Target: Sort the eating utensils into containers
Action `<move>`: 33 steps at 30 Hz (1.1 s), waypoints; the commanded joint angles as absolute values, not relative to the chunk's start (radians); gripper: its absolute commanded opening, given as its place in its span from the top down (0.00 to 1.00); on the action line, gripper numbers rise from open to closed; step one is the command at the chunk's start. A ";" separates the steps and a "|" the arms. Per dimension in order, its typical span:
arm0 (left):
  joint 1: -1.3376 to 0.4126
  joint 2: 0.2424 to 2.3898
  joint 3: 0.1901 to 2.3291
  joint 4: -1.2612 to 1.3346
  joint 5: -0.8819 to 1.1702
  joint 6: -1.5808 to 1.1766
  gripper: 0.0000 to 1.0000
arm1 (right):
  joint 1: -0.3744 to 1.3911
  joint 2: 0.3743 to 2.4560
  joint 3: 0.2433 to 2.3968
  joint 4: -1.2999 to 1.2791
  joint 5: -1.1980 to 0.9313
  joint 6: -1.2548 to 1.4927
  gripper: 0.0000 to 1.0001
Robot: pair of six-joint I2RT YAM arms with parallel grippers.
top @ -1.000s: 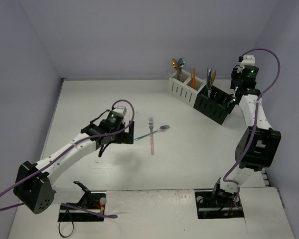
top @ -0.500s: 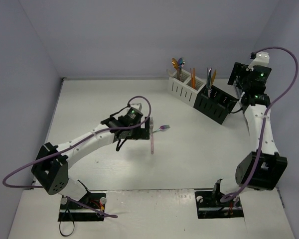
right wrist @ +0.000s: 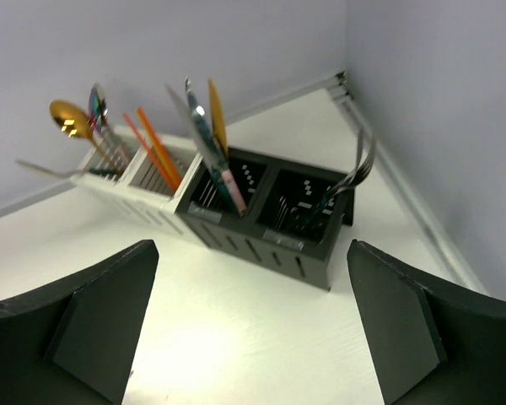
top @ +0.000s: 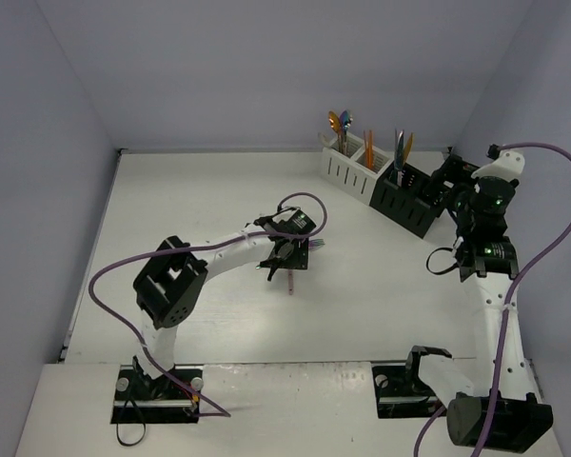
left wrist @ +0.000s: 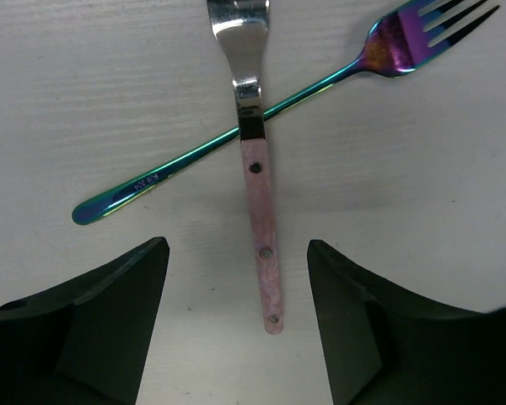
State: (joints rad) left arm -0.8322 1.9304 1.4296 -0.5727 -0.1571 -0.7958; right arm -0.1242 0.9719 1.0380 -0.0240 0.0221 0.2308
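**Two forks on table, both grippers empty**

Left gripper (left wrist: 236, 261) closing, fingers spread either side of the pink-handled fork (left wrist: 260, 221); that fork lies flat on the table (left wrist: 84, 67), crossed over the iridescent fork (left wrist: 194, 157), mid-table and well apart from the caddies; right gripper (right wrist: 251, 253) also spread wide, grasping nothing, facing the black caddy (right wrist: 236, 232); white caddy (right wrist: 143, 201) joins it in a row; gold spoon (right wrist: 70, 118) and other utensils stand upright in the compartments.
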 commanded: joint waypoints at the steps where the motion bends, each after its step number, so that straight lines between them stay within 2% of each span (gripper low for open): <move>1: -0.836 1.940 1.506 -0.604 -0.205 -0.815 0.42 | -0.080 0.914 0.988 0.003 0.009 0.270 0.07; 6: -0.836 1.997 1.530 -0.605 -0.203 -0.815 0.60 | -0.052 0.871 0.937 -0.042 -0.039 0.253 0.06; 14: -0.836 2.010 1.524 -0.603 -0.210 -0.802 0.99 | -0.019 0.892 0.942 -0.067 -0.158 0.208 0.06; 21: -0.845 1.875 1.477 -0.592 -0.230 -0.743 1.00 | -0.006 0.944 0.976 -0.073 -0.371 0.223 0.06; 23: -0.860 1.770 1.460 -0.559 -0.236 -0.671 1.00 | -0.004 0.993 1.005 -0.072 -0.467 0.249 0.06; 33: -0.903 1.485 1.298 -0.237 -0.089 -0.381 1.00 | 0.168 1.164 1.123 -0.069 -0.627 0.348 0.06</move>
State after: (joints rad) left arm -0.8926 1.5815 1.3517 -0.4288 -0.1563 -0.5395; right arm 0.0854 1.1102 1.0235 -0.1317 -0.5226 0.3089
